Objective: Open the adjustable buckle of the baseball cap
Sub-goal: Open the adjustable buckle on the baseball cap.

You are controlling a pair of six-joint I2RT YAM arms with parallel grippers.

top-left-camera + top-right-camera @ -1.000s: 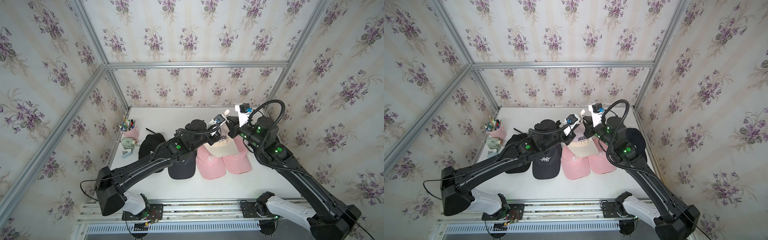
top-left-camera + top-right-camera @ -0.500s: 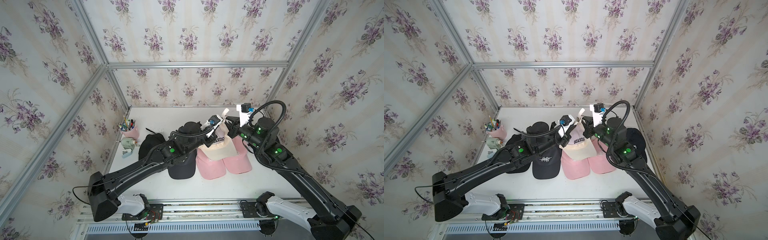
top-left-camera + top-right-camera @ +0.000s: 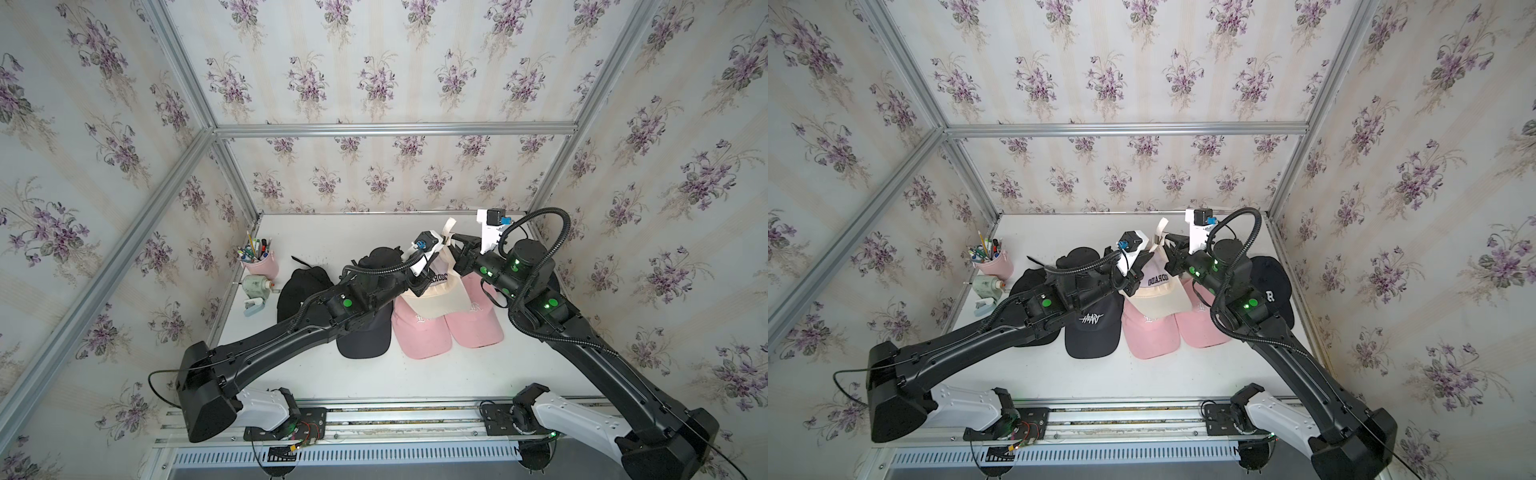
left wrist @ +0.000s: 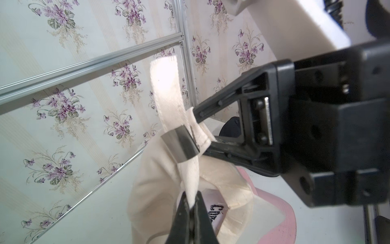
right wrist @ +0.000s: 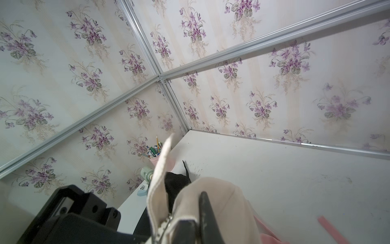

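cream twill strap [image 4: 166, 88], curved shiny metal buckle [image 4: 179, 145]

Cream striped wallpaper [image 3: 374, 62] with purple flower sprigs on every wall, aluminium frame rails [image 3: 395, 129] along the joins, white scuffed worktop [image 3: 332, 232], even light

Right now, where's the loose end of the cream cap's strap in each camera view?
In a top view: the loose strap end sticks up just behind the cream cap.
In a top view: same spot, behind the cap.
Left wrist: it rises out of the metal buckle, against the wallpaper.
Right wrist: it stands in front of the pink pen cup.
Shared landmark: the cream cap, in all four.
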